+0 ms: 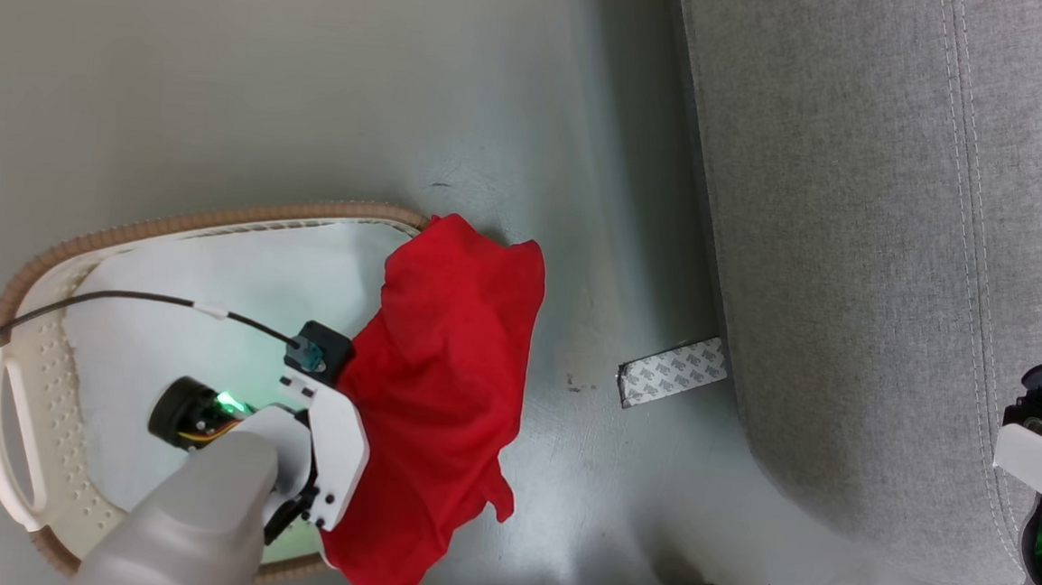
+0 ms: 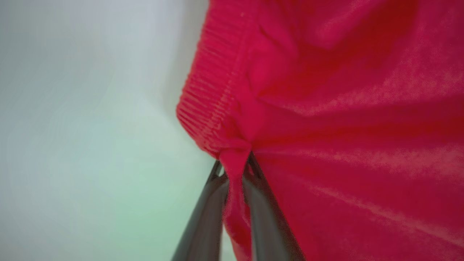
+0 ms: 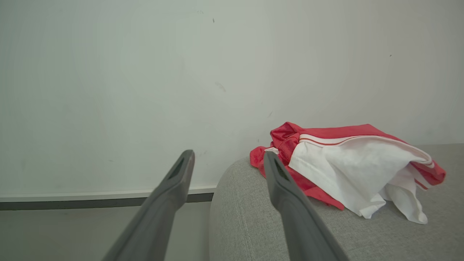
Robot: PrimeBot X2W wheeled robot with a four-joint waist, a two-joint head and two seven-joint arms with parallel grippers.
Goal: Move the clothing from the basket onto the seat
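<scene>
Hanging from the left fingers (image 2: 206,217), a red garment (image 1: 444,360) is pinched at a fold just beside its ribbed hem, both fingers clamped tight on the cloth. It droops over the side of the basket (image 1: 25,271) that faces the seat (image 1: 849,258) and spreads above the floor (image 1: 227,66) between them; contact with the floor cannot be confirmed. The right fingers (image 3: 166,195) stand wide apart, holding nothing, near the seat's rounded end. A red-and-white garment (image 3: 344,163) lies crumpled on the seat top. A patterned paper strip (image 1: 672,371) lies on the floor against the seat base.
</scene>
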